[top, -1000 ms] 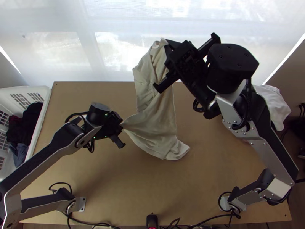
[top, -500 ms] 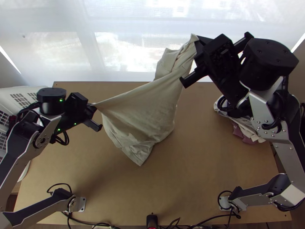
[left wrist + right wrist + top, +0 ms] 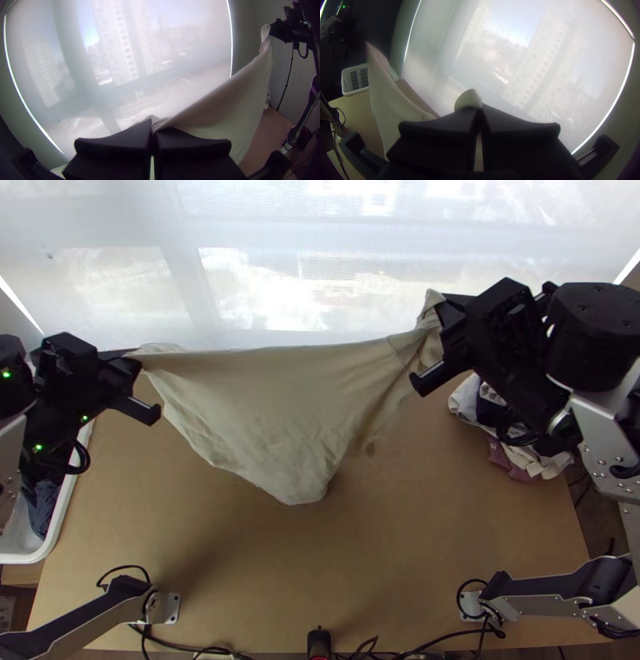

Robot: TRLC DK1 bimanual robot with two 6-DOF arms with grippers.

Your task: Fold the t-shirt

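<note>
The cream t-shirt [image 3: 272, 412] hangs stretched between both grippers above the table's far part, its lower portion drooping to a blunt point. At the upper left, my left gripper [image 3: 132, 362] is shut on one end of the cloth. On the other side, my right gripper [image 3: 444, 316] is shut on the opposite end, where the fabric bunches. In the left wrist view, my left gripper [image 3: 152, 133] pinches the t-shirt [image 3: 230, 106] between closed fingers. My right gripper [image 3: 479, 116] likewise has a fold of the t-shirt [image 3: 391, 103] sticking out beyond its tips in the right wrist view.
A white basket [image 3: 60, 524] with dark clothes stands at the table's left edge. A pile of clothes [image 3: 512, 444] lies at the right side, below the right arm. Behind the wooden table [image 3: 384, 564] is a window with a sheer blind. Cables run along the near edge.
My left gripper has moved left and up the picture, my right gripper to the right, both with the cloth. The t-shirt has gone from hanging in folds to being pulled wide between them.
</note>
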